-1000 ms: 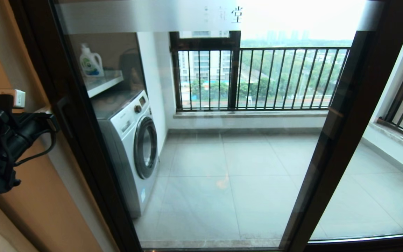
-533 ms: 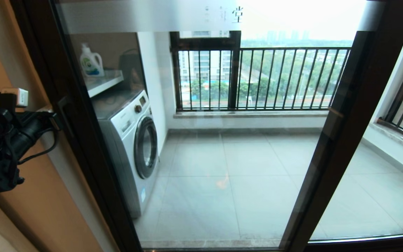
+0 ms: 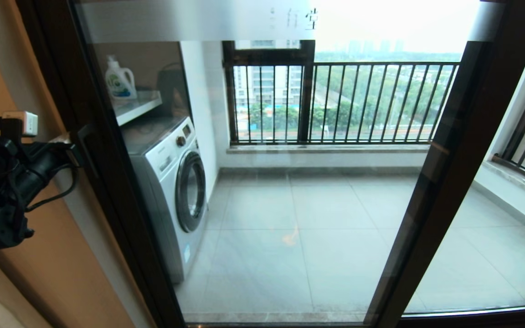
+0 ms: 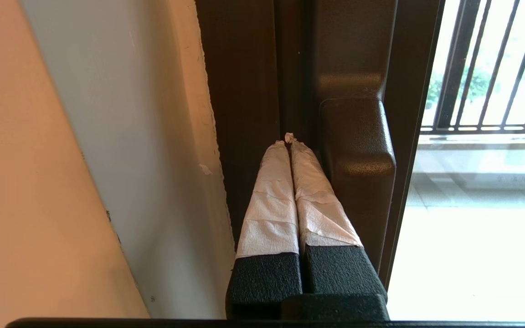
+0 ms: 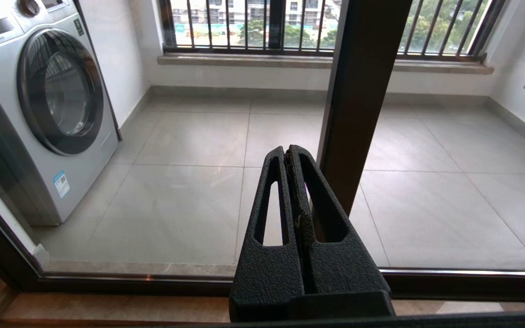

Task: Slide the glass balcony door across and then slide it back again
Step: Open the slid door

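the glass balcony door (image 3: 267,182) is a tall clear pane in a dark brown-black metal frame, standing upright and filling most of the head view, with a frosted band bearing pale characters across its top. its handle-side upright runs down the left of that view, close against the wall-side frame, and its other upright crosses on the right. the short black bar handle (image 4: 357,155) sits on the left upright, a blocky rounded piece with a speckled finish standing proud of the frame.
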{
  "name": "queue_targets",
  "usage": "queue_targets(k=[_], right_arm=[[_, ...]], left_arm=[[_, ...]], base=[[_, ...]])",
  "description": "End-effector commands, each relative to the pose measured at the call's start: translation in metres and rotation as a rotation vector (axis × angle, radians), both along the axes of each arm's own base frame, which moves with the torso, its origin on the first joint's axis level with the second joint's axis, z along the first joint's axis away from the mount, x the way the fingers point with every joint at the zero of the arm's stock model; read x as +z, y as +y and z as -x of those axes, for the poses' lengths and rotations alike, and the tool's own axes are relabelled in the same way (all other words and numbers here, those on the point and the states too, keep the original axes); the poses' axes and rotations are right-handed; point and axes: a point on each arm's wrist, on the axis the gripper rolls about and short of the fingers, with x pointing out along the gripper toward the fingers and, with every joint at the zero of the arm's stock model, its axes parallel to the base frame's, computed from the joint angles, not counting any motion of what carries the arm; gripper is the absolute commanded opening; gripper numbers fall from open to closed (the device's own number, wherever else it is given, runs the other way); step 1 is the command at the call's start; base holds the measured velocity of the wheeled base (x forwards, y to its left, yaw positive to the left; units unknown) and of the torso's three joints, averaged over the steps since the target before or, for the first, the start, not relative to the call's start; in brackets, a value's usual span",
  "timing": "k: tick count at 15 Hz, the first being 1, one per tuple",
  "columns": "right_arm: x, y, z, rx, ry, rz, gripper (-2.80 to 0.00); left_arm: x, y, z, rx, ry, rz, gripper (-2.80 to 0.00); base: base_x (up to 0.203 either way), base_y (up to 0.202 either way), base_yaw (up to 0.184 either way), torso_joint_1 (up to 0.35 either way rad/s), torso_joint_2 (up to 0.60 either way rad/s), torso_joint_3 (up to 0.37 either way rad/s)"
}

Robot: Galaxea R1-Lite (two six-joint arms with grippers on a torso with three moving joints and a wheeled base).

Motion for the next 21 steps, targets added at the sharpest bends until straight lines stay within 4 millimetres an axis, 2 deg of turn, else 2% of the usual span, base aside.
queue_targets(k=[1,11,21], right_arm=[[-0.003,0.0,-0.001,0.001,0.011,0.001,-2.8],[-0.003,0.0,-0.001,0.001,0.011,0.001,-2.8],[-0.003,0.0,-0.001,0.0,0.012,0.001,-2.8]], left_arm=[[0.002,-0.003,0.0,-0.014,-0.01,-0.005,-2.8],[0.002,-0.027,-0.005,-0.078,0.003,-0.001,-2.8],[0.0,-0.039,-0.004,-0.109,0.01,0.001,-2.8]], base=[[0.0,0.0,0.0,0.0,0.0,0.0],[0.0,0.0,0.0,0.0,0.0,0.0],[0.0,0.0,0.0,0.0,0.0,0.0]])
